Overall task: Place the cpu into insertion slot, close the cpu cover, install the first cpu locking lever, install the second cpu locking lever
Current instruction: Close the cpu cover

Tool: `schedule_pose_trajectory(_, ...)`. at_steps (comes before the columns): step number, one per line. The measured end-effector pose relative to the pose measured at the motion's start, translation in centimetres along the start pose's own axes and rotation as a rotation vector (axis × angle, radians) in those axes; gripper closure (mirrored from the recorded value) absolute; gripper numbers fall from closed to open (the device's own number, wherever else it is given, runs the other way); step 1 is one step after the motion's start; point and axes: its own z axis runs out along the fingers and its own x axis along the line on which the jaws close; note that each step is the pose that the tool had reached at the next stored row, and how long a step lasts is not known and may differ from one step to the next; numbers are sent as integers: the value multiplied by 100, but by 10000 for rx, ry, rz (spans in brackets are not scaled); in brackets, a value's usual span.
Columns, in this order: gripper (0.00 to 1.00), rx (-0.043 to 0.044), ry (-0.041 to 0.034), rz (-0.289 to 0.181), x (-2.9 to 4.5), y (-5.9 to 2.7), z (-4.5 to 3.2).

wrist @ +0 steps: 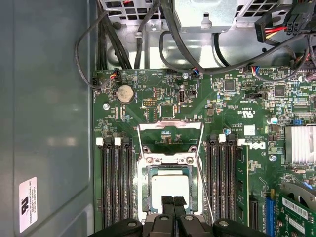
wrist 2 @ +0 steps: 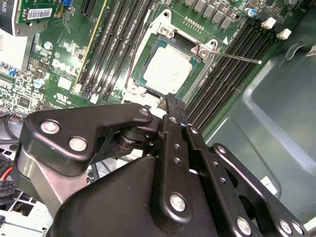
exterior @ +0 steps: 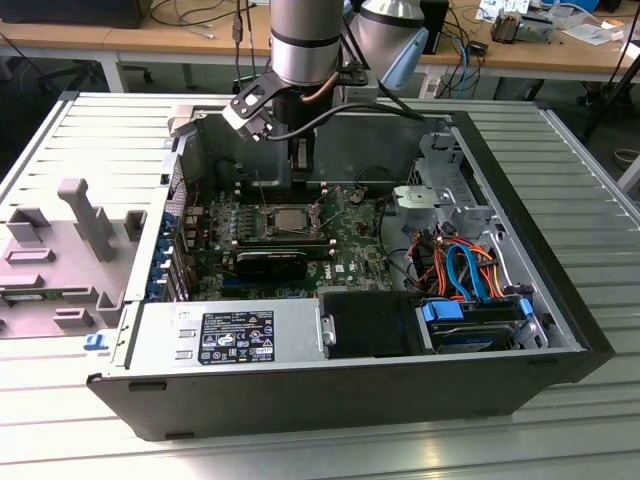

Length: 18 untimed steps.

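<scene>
Dull silver-grey square cpu lay flat in the square dark insertion slot with a silver metal rim, metal top facing up. Being square it had no long axis; its edges ran in line with the long black memory slots on either side.

In the first wrist view, the thin silver windowed cpu cover was swung open from its hinge at the socket's far edge, green board showing through its window. How steeply it stood could not be told. The black gripper hung just over the chip's near edge, fingers pressed together with nothing between them.

The second wrist view caught the same closed gripper from behind. It also showed a thin silver wire lever unlatched, its tip reaching out across the memory slots.

In the exterior view the chip sat toward the far side of the green circuit board. The board lay inside an open dark grey computer case, under the grey robot arm.
</scene>
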Motion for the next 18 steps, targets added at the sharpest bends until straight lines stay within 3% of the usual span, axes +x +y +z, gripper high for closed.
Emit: schedule_pose_trajectory(18, 89, 26, 2, 0, 1, 38, -50)
